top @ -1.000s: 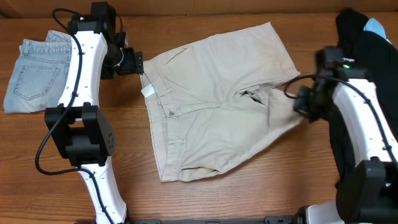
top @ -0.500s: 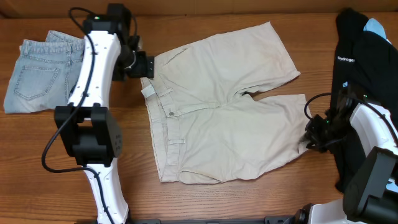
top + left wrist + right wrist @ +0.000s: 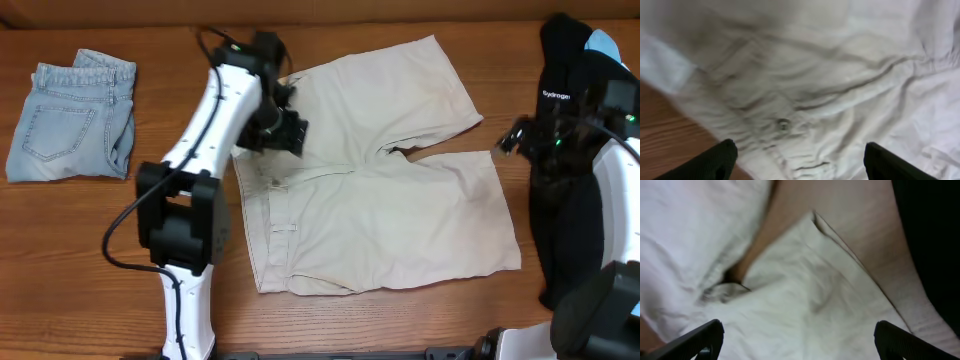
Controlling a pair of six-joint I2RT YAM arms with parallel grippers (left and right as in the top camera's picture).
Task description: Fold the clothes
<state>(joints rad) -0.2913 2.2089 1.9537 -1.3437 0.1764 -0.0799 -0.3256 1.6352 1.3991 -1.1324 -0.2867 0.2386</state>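
Observation:
The clothes, pale beige shorts (image 3: 380,200), lie spread flat mid-table, waistband to the left and both legs to the right. My left gripper (image 3: 288,133) hovers over the upper waistband, open; in the left wrist view its fingers (image 3: 722,160) straddle wrinkled cloth near the button (image 3: 783,123), with the gripper (image 3: 800,162) holding nothing. My right gripper (image 3: 513,140) hangs open beside the legs' right hems. In the right wrist view the gripper (image 3: 800,340) spreads wide above a leg of the shorts (image 3: 805,295), gripping nothing.
Folded light-blue denim shorts (image 3: 70,120) lie at the far left. A black garment (image 3: 590,90) with small white lettering is heaped along the right edge, close behind my right arm, and shows dark in the right wrist view (image 3: 930,230). Bare wood (image 3: 400,320) runs along the front.
My right gripper dragged the lower leg out flat, let it go, opened wide and drew back toward the black garment. My left gripper moved right, from beside the waistband to over it.

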